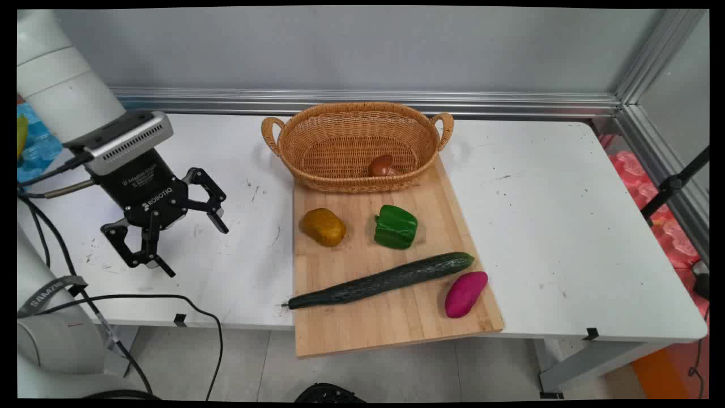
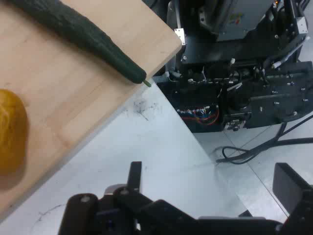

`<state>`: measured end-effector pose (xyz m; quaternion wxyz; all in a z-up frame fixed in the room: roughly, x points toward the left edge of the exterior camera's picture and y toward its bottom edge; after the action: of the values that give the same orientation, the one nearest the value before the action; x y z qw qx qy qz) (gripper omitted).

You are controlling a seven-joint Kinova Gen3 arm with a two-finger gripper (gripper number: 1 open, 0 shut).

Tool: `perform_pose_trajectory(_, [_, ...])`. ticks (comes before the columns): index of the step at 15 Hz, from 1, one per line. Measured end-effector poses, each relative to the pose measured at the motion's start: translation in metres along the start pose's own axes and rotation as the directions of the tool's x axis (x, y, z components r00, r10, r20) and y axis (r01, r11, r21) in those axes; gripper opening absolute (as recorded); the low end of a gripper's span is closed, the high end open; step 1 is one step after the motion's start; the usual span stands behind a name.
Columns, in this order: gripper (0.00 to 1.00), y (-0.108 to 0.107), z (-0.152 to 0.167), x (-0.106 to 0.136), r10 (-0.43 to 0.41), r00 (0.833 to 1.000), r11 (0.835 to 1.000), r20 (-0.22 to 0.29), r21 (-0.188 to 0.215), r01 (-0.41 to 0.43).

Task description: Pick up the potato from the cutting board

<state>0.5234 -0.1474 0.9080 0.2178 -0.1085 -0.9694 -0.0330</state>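
Black two-finger gripper (image 1: 190,243) hangs over bare white table (image 1: 566,226), left of the light wooden cutting board (image 1: 396,317), fingers spread apart, nothing between them, touching nothing. Nearest thing: the board's left edge, at about 3 o'clock from the gripper.

On the board: yellow-brown lumpy potato (image 1: 323,226) near the left edge; blocky green bell pepper (image 1: 395,226) just at its 3 o'clock, apart from it. Long dark green cucumber (image 1: 380,280) lies diagonally below both, stem tip poking just past the board's left edge, other end up at 2 o'clock. Magenta oval sweet potato (image 1: 465,293) sits just beside that far end, at its 5 o'clock.

Woven oval wicker basket with two handles (image 1: 358,141) sits at the board's 12 o'clock end, front rim overlapping it. Inside: one small brown mushroom-like item (image 1: 382,165), hard to identify. The other four vegetables are out on the board.
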Motion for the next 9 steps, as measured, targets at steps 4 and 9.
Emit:
perform_pose_trajectory(4, [1.00,-0.010,-0.004,-0.001,-0.102,0.995,0.994,-0.020,0.040,0.103])
perform_pose_trajectory(9, [1.00,-0.044,-0.010,0.004,-0.286,0.956,0.949,-0.063,0.119,0.292])
